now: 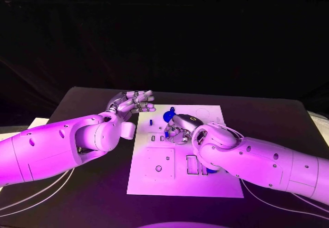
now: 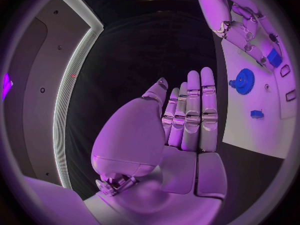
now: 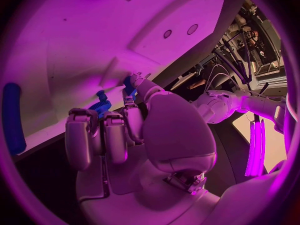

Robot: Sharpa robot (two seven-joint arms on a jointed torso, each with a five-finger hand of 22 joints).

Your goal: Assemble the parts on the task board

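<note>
Head view: the task board [image 1: 179,183] is taken as the landmark, a white plate lying in the middle of the black table [image 1: 274,111]. Left of the board's far corner, the left hand [image 1: 132,102] is held above the table, just off the board's edge, with nothing in it. In the left wrist view the same hand [image 2: 187,117] is seen released, its fingers [image 2: 208,105] stretched out straight and side by side, touching nothing.

On the board, near its far edge, a blue gear-shaped part [image 1: 168,115] is found; in the left wrist view this gear [image 2: 243,81] is seen lying flat on the white surface, with a small blue part [image 2: 257,114] resting on the board a little apart from it. Toward the board's near half, a blue part lies next to empty slots beside the right forearm.

Over the board's middle, just beside the gear, the right hand [image 1: 179,129] is held with its fingers curled above the surface. In the right wrist view a small blue piece [image 3: 130,85] is pinched at the fingertips [image 3: 135,81] (another blue piece [image 3: 100,106] is partly hidden behind the curled fingers, and whether it is also gripped cannot be told). A long blue part [image 3: 12,117] lies along the board's edge in that same view.
</note>
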